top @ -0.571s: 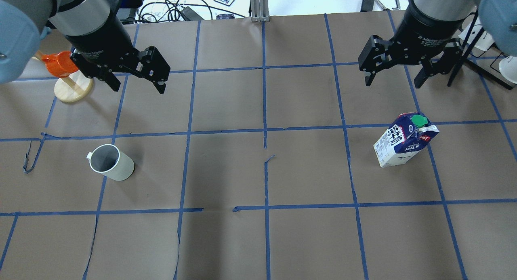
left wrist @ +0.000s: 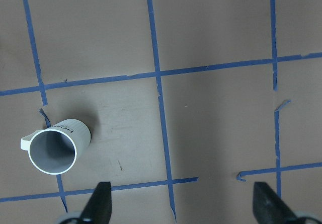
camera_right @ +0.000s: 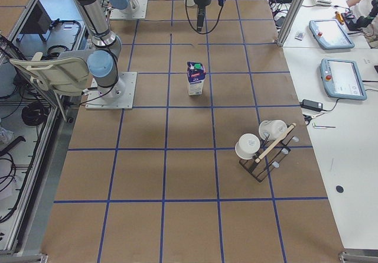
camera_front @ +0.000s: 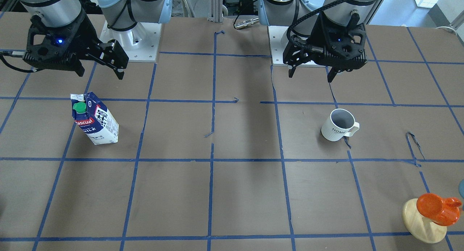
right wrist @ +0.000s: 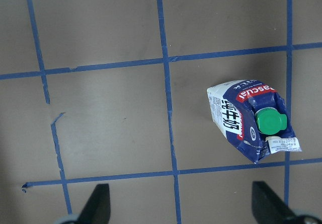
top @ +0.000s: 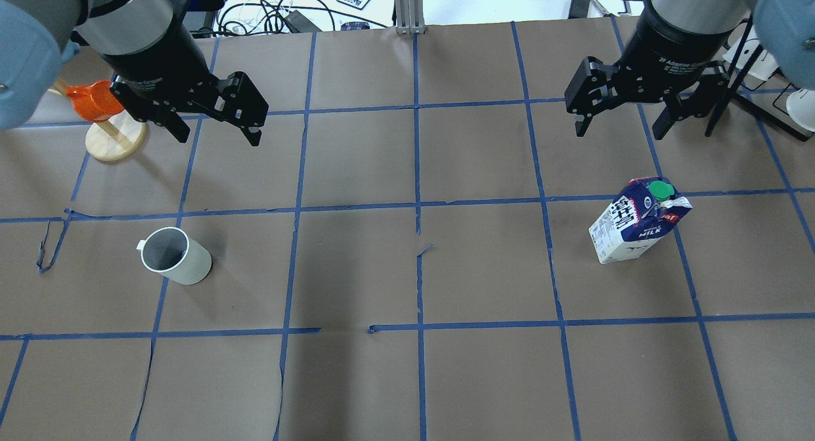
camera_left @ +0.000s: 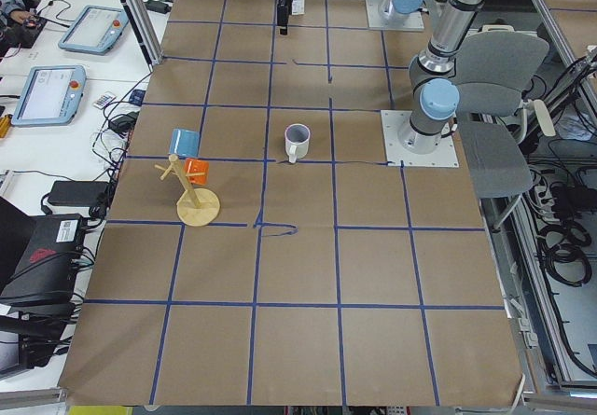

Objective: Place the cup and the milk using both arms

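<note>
Barely started, I'd say. In the overhead view the left gripper [top: 218, 132] and right gripper [top: 619, 130] hang with jaws spread wide, both empty. The cup [top: 173, 256] stands at the left one's 7 o'clock and the milk [top: 637, 221] at the right one's 6 o'clock. Grabbing and placing are both left to do.

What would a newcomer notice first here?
Two open black claws hang above the table: left claw and right claw, both empty. Below stand the white cup on the robot's left and the milk on its right. An orange cup sits on a wooden stand at far left.
</note>
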### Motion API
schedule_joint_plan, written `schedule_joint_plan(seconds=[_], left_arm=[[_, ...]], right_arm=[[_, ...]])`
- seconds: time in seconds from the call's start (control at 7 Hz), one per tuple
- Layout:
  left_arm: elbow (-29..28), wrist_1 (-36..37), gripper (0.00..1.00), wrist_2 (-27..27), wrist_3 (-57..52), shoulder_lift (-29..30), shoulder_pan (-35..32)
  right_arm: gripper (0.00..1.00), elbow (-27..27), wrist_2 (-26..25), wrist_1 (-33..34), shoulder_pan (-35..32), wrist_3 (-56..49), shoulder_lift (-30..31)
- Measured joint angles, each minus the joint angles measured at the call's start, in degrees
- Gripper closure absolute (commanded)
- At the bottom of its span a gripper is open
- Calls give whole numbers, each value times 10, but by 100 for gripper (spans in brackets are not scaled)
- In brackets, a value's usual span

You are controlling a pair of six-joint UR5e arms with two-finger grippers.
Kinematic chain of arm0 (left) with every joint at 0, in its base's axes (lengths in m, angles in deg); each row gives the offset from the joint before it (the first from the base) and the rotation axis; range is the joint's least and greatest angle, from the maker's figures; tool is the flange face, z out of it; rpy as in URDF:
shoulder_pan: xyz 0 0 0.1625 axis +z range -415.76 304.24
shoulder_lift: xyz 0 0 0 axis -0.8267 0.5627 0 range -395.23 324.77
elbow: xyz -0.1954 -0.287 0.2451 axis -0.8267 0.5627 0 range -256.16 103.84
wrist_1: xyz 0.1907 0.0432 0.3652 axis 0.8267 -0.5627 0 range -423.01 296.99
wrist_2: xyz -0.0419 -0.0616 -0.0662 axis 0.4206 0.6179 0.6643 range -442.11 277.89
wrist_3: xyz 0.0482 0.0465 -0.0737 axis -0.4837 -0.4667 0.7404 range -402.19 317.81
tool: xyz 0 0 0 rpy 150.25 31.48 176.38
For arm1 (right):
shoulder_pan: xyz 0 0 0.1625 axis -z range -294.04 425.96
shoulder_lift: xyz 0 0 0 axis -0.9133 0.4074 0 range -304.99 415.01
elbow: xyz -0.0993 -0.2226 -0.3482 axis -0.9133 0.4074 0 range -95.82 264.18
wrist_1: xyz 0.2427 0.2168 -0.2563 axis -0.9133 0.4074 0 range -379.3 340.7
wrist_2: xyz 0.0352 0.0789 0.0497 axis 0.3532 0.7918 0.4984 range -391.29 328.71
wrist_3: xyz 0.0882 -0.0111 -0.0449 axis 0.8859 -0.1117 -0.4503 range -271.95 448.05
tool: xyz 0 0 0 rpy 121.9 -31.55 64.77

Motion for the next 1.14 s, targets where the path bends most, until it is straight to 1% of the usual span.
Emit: schedule_joint_plan(seconds=[1.14], left_arm=[[0,0,0,1,0,-1,0]], right_arm=[[0,-4,-1,-2,0,-9,-6]])
